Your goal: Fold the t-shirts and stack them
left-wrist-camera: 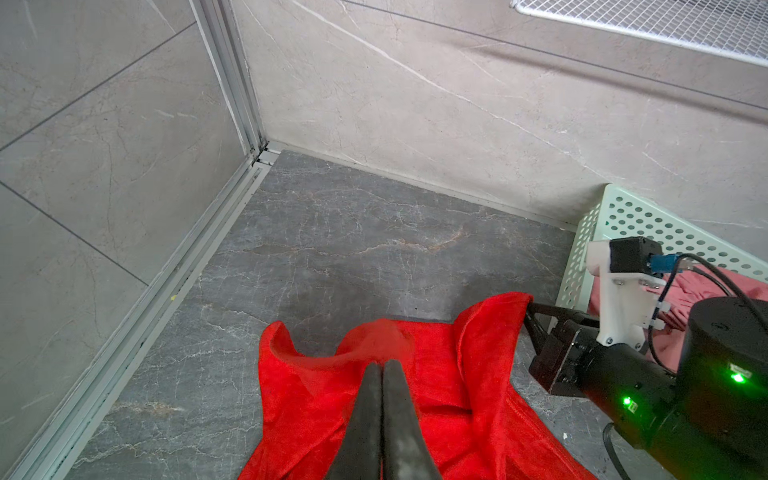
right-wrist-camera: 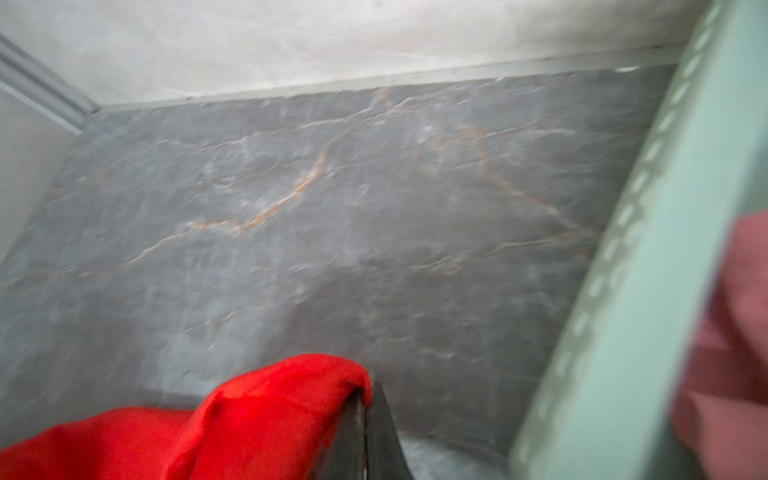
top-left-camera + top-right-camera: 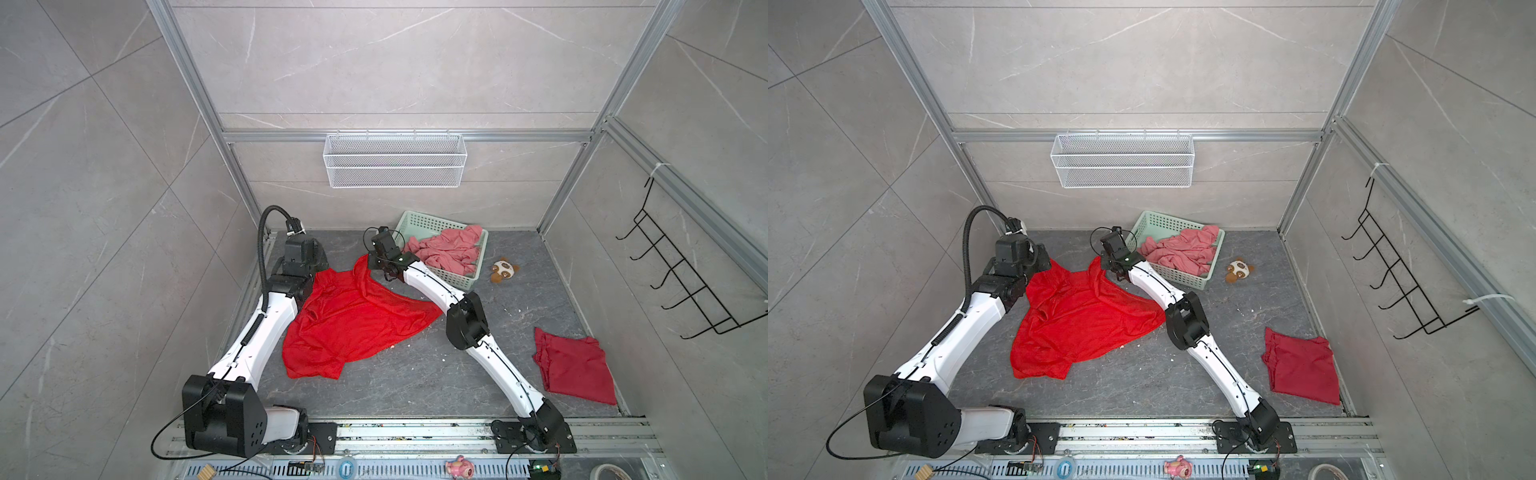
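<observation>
A bright red t-shirt (image 3: 353, 320) (image 3: 1079, 320) lies rumpled and spread on the grey table's left-middle. My left gripper (image 1: 381, 365) is shut on its far edge near the back left, with fabric pulled up at the tips. Further right on that far edge a corner is raised, and my right gripper (image 2: 370, 390) (image 3: 368, 261) is shut on it, next to the basket. A darker crimson t-shirt (image 3: 575, 365) (image 3: 1304, 370) lies folded at the front right. Salmon-pink t-shirts (image 3: 451, 249) (image 3: 1183, 249) are heaped in the mint-green basket (image 3: 415, 222) (image 3: 1150, 224).
A small brown-and-white plush toy (image 3: 503, 270) (image 3: 1239, 270) lies right of the basket. A white wire basket (image 3: 395, 160) hangs on the back wall and a black hook rack (image 3: 681, 274) on the right wall. Walls enclose the table on three sides.
</observation>
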`<action>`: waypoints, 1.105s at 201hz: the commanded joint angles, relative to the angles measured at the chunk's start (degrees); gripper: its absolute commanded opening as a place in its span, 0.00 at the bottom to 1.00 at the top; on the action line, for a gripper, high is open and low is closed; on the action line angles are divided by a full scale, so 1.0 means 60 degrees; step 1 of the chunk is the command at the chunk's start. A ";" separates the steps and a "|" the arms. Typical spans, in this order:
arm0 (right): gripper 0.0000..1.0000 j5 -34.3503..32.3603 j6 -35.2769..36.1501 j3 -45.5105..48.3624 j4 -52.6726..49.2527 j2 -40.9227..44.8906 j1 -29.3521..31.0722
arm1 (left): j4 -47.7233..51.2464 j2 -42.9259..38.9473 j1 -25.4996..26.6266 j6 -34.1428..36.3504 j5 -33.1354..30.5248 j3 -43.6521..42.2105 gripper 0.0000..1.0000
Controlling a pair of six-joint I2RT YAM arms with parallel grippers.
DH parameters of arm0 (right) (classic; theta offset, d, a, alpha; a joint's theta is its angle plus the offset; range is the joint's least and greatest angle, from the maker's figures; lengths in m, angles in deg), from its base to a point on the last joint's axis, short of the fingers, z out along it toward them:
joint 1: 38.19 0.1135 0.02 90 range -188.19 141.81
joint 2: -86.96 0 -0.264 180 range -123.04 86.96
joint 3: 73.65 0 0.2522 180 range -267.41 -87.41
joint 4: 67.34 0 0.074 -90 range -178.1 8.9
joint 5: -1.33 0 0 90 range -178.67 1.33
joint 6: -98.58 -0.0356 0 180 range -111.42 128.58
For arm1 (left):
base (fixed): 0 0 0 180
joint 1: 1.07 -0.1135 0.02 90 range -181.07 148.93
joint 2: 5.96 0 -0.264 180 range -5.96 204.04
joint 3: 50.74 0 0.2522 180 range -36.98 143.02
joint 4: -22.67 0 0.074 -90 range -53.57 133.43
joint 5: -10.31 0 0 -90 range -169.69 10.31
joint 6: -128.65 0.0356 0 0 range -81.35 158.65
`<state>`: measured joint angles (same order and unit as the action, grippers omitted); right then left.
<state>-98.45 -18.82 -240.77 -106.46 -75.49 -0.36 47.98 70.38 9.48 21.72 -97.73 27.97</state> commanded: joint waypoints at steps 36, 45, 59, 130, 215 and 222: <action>0.00 -0.1057 -0.0009 0.3048 0.0621 0.1720 -0.0701 | -0.0181 -0.0186 -0.0048 -0.0092 -0.0357 -0.0043 0.00; 0.00 -0.1154 -0.0023 0.3504 0.0749 0.1984 -0.0826 | -0.0162 -0.0180 -0.0047 -0.0092 -0.0371 -0.0043 0.00; 0.00 -0.1210 0.0005 0.4303 0.1050 0.2440 -0.1019 | -0.0138 -0.0173 -0.0058 -0.0086 -0.0369 -0.0043 0.00; 0.00 -0.0110 0.1416 0.5346 0.0789 0.4060 -0.1360 | -0.0009 -0.0063 -0.0055 0.0000 -0.0348 0.0124 0.00; 0.00 -0.0534 0.2988 0.6699 0.0237 0.9198 -0.1336 | 0.0569 -0.0948 -0.0251 0.1629 -0.0897 0.2692 0.00; 0.00 -0.0675 0.3189 0.6939 0.0296 0.9799 -0.1316 | 0.0566 -0.1062 -0.0257 0.1820 -0.0917 0.3022 0.00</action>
<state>-99.39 -5.01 -202.24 -104.45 -28.94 -8.41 52.53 69.18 8.54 27.01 -100.81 38.54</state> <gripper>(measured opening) 0.045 0.048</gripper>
